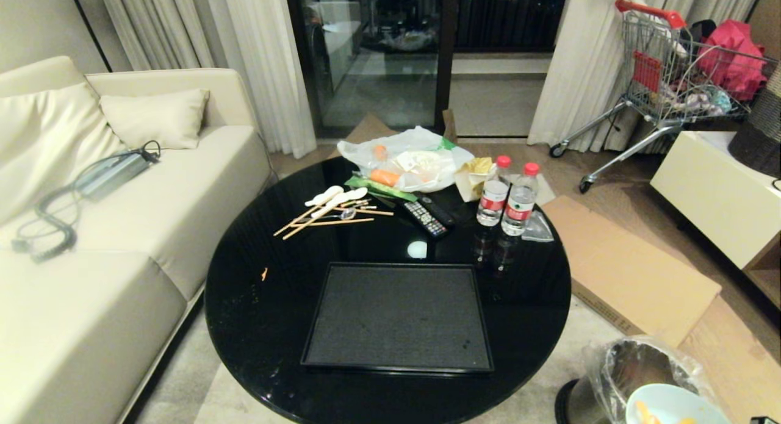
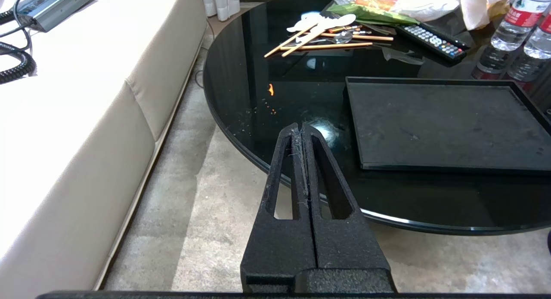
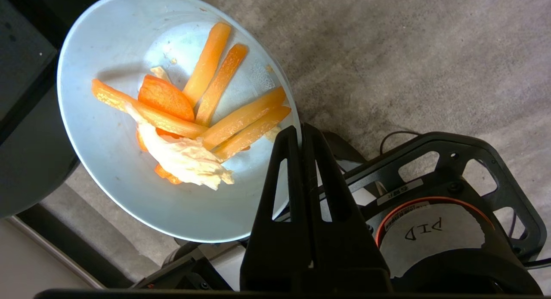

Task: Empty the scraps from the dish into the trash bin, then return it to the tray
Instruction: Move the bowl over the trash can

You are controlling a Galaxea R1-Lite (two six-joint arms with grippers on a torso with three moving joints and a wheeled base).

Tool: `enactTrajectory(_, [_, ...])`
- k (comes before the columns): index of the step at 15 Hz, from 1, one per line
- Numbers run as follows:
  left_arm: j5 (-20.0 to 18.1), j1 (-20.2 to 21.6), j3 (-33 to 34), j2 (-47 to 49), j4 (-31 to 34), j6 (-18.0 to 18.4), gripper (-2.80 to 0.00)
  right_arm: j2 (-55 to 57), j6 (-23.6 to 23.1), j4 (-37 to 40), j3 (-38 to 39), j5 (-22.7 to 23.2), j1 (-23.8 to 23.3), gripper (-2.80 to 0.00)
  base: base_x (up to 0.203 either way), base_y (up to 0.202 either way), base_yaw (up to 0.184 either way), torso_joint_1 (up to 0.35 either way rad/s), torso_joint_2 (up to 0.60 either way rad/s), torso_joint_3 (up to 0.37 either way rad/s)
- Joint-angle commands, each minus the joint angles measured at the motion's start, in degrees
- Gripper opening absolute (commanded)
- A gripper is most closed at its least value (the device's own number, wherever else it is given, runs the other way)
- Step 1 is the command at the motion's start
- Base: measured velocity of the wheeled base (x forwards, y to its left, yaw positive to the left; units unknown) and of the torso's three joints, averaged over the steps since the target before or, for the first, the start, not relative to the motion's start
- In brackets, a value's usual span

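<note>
So the right pincer (image 3: 300, 133) is clamped on the rim of the dish (image 3: 129, 170), jaws pinched tight on the edge. The scraps (image 3: 202, 114), orange strips plus a pale bit, are all inside, so nothing's been tipped yet. From the head view the dish (image 1: 671, 406) sits off the desk (image 1: 256, 326) past its near right edge, right beside the trash bin (image 1: 634, 366) and overlapping its near rim. My guess is the pour turns on getting the bowl's far lip over the bag opening. The tray (image 1: 399, 317) is bare, at the desk's near edge. Left pincer (image 2: 301, 131) is pressed together, parked off the near left edge
</note>
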Motion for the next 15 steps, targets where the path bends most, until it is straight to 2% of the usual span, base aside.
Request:
enactTrajectory(1, [0.0, 0.0, 0.0, 0.0, 0.0, 0.0, -2.80, 0.1, 0.3, 0.2, 0.1, -0.1, 0.0, -2.80, 0.000, 0.000, 0.000, 0.000, 0.00, 0.000])
enactTrajectory(15, [0.0, 0.0, 0.0, 0.0, 0.0, 0.0, -2.80, 0.1, 0.3, 0.1, 0.3, 0.0, 0.2, -2.80, 0.000, 0.000, 0.000, 0.000, 0.00, 0.000])
